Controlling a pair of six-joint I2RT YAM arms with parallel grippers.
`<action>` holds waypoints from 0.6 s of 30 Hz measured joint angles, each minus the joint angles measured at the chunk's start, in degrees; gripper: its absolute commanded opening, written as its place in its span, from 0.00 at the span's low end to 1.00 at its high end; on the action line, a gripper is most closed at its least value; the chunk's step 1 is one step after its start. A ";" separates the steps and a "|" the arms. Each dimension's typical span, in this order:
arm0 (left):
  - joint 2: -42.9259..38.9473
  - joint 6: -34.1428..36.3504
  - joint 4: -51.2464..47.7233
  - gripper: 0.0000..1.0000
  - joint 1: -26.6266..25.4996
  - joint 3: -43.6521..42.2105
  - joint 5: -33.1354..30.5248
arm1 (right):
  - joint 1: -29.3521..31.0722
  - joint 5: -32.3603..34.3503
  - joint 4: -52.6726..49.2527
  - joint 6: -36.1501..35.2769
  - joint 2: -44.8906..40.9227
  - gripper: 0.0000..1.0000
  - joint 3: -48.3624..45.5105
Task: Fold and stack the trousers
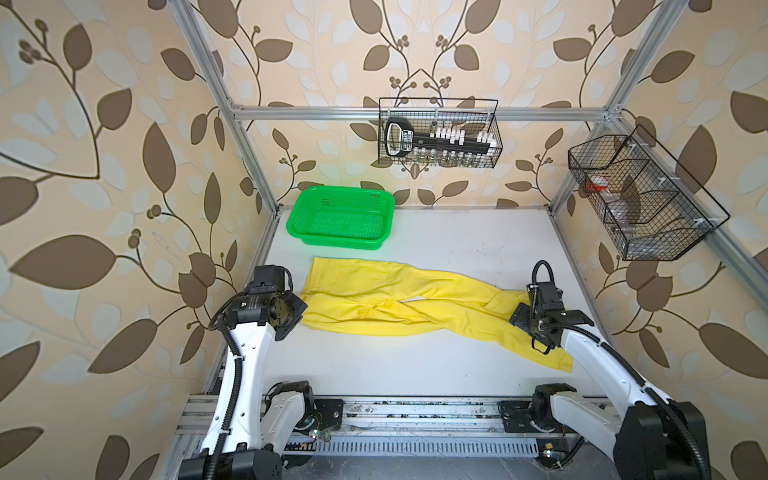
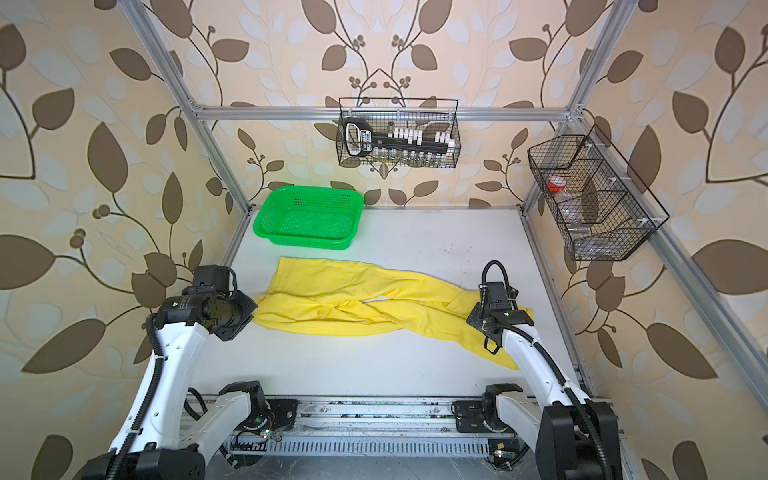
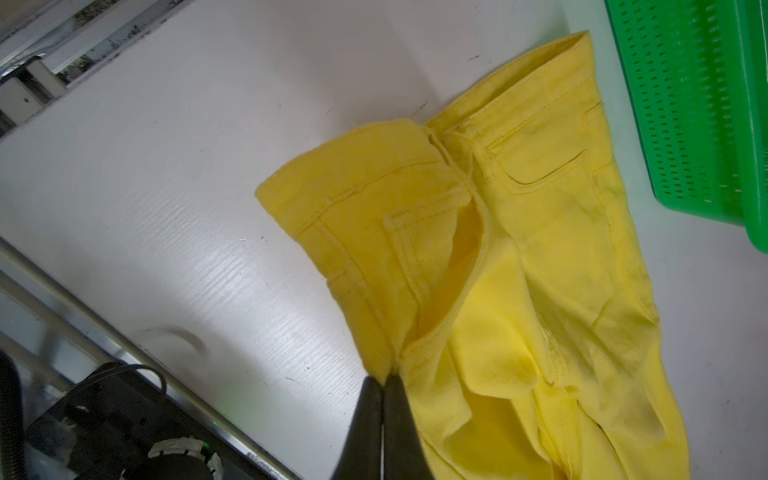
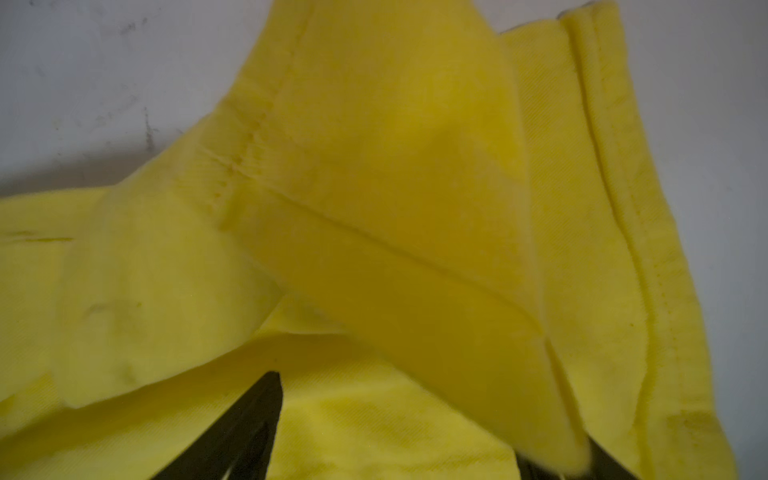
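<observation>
The left fingers (image 3: 363, 419) are pressed together, and between their tips they pinch the edge of the yellow trousers (image 1: 374, 291) at the waist end. In the left wrist view the cloth rises to this pinch in a small ridge. Just beyond the tips the waist part lies spread on the white desk (image 1: 415, 365), with a stitched pocket (image 3: 540, 174) facing up.

The right fingers (image 4: 245, 428) stand wide apart. Yellow cloth fills the gap between them, and a folded flap (image 4: 415, 291) of one leg lies over the tip of one finger, so this tip is almost hidden. The fingers do not squeeze the cloth. Beside them the hem (image 4: 623, 216) of a leg, with its line of stitches, lies flat on the desk.

In both top views the trousers lie on the desk and stretch all the way from the left fingers to the right fingers. About halfway between the two pairs of fingers, the two legs lie side by side with a small gap between them. One leg passes under the right arm (image 1: 582, 345) and ends behind the right fingers, nearer to the base of the robot.

The green basket (image 1: 336, 243) stands on the desk beyond the left fingers, on the far side of the waist end, near the trousers but not touching them. The back wire basket (image 1: 440, 162) hangs on the wall high beyond both pairs of fingers, and the side wire basket (image 1: 665, 245) hangs on the wall above and to the outer side of the right fingers.
</observation>
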 measured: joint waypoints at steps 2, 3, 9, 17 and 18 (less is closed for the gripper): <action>-0.63 -0.09 -0.66 0.00 0.00 0.26 -1.01 | -0.02 0.55 1.64 -0.76 3.48 0.82 0.31; -0.81 -0.15 -1.05 0.00 0.00 0.17 -1.49 | -0.02 0.98 2.36 -1.20 5.44 0.82 0.48; 0.17 -0.66 0.20 0.00 0.00 -4.20 -2.38 | -0.04 1.38 6.19 -2.67 13.29 0.78 1.57; 2.27 -2.75 1.84 0.30 0.00 -9.75 -7.28 | 1.07 0.74 8.94 -7.34 22.82 0.78 11.15; 2.45 -3.15 1.81 0.38 0.00 -9.79 -7.43 | 1.81 0.72 8.44 -8.50 22.80 0.78 12.59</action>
